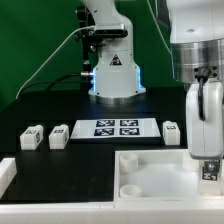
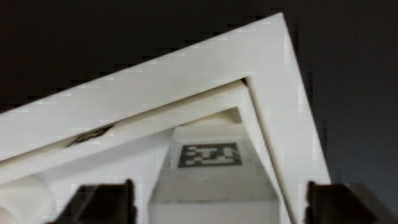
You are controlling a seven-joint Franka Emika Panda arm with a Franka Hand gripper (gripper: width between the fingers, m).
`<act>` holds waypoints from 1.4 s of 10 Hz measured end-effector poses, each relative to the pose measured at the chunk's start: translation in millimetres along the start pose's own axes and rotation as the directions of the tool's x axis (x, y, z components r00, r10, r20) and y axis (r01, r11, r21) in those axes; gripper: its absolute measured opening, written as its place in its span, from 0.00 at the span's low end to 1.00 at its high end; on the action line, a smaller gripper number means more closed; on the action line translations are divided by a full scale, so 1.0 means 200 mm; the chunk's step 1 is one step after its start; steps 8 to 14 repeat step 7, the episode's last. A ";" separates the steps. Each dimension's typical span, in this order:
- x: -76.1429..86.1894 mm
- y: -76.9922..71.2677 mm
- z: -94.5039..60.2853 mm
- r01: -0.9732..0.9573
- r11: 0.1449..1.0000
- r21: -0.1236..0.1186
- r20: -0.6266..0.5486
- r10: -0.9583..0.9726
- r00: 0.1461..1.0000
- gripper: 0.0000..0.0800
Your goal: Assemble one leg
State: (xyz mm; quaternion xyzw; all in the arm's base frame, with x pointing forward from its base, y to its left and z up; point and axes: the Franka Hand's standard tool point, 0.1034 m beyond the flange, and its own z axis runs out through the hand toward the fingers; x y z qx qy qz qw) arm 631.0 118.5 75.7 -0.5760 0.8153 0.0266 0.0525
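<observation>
In the wrist view a small white leg (image 2: 214, 180) with a black-and-white marker stands between my gripper's (image 2: 222, 205) dark fingertips (image 2: 100, 203), with a narrow gap on each side, so the jaws are open around it. It stands at a corner of the large white tray-like part (image 2: 160, 100). In the exterior view the gripper (image 1: 207, 168) is low over that part's (image 1: 150, 178) right side, and the leg's marker (image 1: 210, 171) shows at the fingers. Three more legs lie on the black table: two at the left (image 1: 31, 137), (image 1: 58, 136) and one at the right (image 1: 172, 131).
The marker board (image 1: 115, 127) lies mid-table in front of the robot base (image 1: 113, 75). A white part (image 1: 5, 176) sticks in at the exterior view's lower left edge. A round socket (image 1: 131, 188) shows in the tray-like part's near left corner.
</observation>
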 end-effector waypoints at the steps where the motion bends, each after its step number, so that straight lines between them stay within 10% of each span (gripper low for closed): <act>1: 0.00 0.00 0.00 0.004 1.000 0.001 0.001 -0.004 1.000 0.71; 5: -0.13 0.14 -0.10 0.047 0.999 0.006 0.020 -0.047 0.999 0.81; 14: -0.14 0.12 -0.12 0.055 0.999 0.004 0.023 -0.055 0.998 0.81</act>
